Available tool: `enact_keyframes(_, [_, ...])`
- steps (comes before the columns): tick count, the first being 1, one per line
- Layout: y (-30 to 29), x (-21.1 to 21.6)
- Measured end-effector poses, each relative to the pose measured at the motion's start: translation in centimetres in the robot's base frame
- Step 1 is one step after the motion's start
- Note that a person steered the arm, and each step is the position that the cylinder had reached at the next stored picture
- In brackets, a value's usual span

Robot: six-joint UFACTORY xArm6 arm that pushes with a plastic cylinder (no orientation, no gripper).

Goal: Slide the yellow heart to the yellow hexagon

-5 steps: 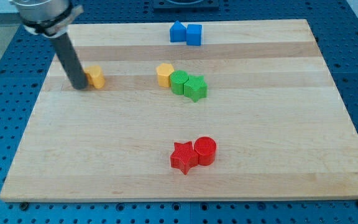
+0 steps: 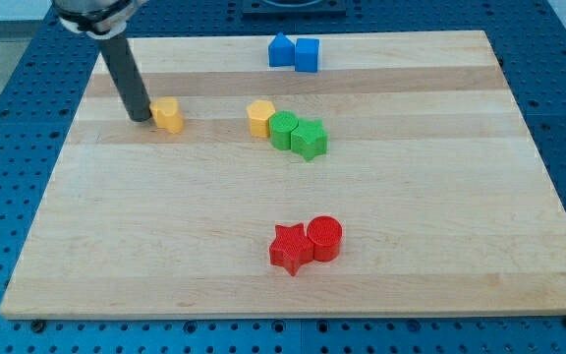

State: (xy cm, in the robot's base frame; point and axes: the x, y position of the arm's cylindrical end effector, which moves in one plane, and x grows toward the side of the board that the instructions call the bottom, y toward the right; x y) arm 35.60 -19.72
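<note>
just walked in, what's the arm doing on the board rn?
My tip is pressed against the view's-left side of the yellow heart, set to push it toward the view's right. The yellow hexagon waits there, beside two green blocks, with a clear gap still between heart and hexagon.

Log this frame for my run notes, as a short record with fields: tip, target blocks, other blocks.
tip: my tip is against the view's left side of the yellow heart
goal block: yellow hexagon, to the heart's right, bare board between them
hexagon's neighbours: green cylinder touching its right side, then green star
view's top: blue block and blue cube, side by side
view's bottom: red star and red cylinder, touching
</note>
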Motion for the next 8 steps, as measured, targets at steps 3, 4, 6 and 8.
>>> enact_keyframes(3, [6.7, 0.0])
enact_keyframes(4, [7.7, 0.0])
enact_keyframes(6, [8.2, -0.1])
enact_keyframes(8, [9.0, -0.1])
